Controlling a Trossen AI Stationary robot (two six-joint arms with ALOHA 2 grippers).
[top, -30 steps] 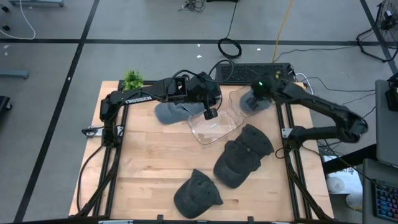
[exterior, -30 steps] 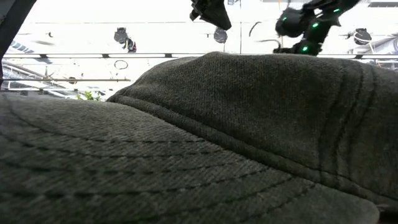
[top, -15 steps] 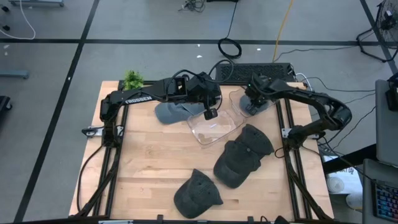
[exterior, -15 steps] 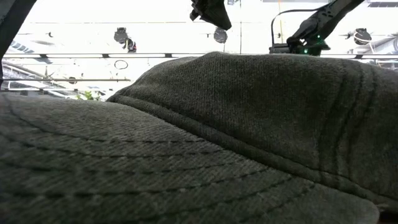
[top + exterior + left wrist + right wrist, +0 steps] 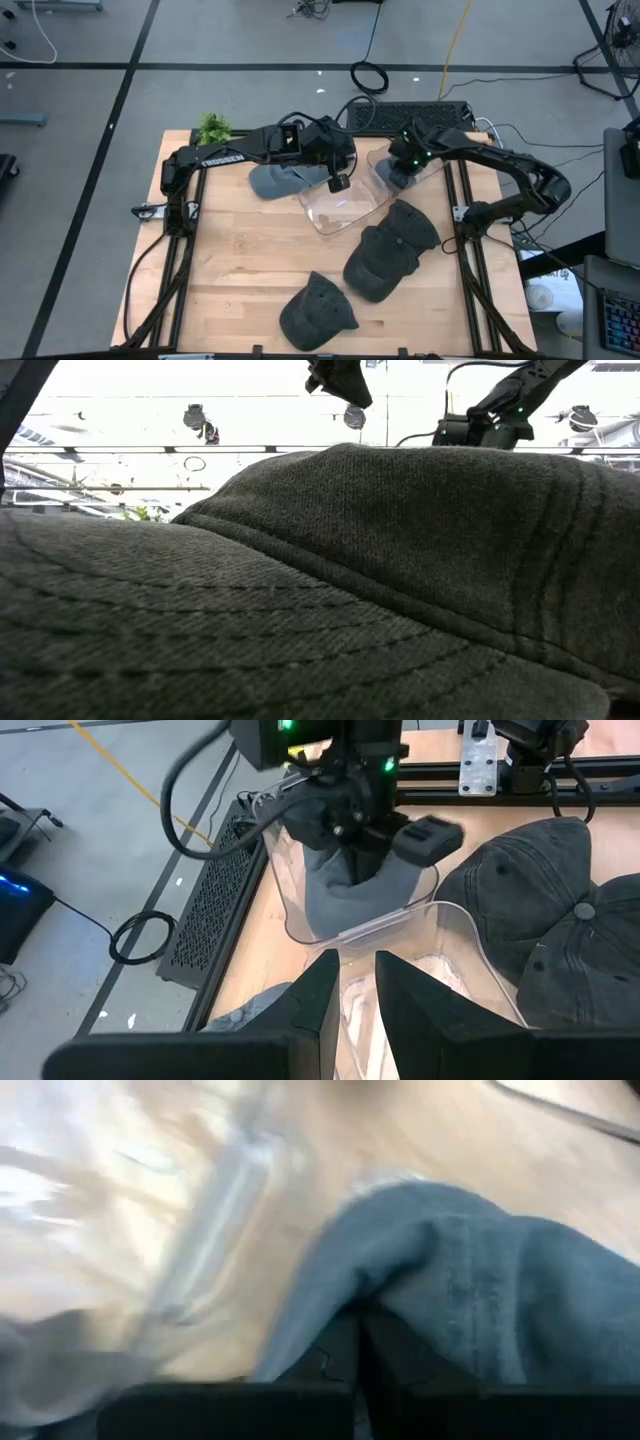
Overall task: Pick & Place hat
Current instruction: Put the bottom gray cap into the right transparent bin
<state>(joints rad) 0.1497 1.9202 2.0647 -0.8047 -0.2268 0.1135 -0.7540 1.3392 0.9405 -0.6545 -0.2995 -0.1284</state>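
Observation:
A blue-grey hat (image 5: 398,173) sits in a clear plastic tray (image 5: 375,160) at the table's far right. My right gripper (image 5: 404,163) is down on it, shut on its cloth (image 5: 440,1270). A second blue-grey hat (image 5: 272,181) lies on the wood under my left arm. My left gripper (image 5: 338,183) hovers above another clear tray (image 5: 340,208), fingers a narrow gap apart, holding nothing. Two dark grey hats (image 5: 392,245) overlap near the table's middle right. A third dark grey hat (image 5: 315,312) lies at the near edge and fills the low view (image 5: 320,590). My right gripper pinches a raised fold of the blue-grey hat's cloth (image 5: 395,1305) between its two shut fingers (image 5: 335,1360). It comes from above, pointing down, as the left wrist view shows (image 5: 365,845). The hat's lower part (image 5: 345,905) rests inside the clear tray.
A small green plant (image 5: 213,127) stands at the far left corner. A black perforated metal box lies just past the far edge. Metal rails (image 5: 465,250) run along both sides. Bare wood (image 5: 240,260) lies left of the dark hats.
My right arm has drawn its elbow in from the right, and its gripper has come a little toward the table's left and near side, coming down onto the blue-grey hat in the tray. My left arm has kept still.

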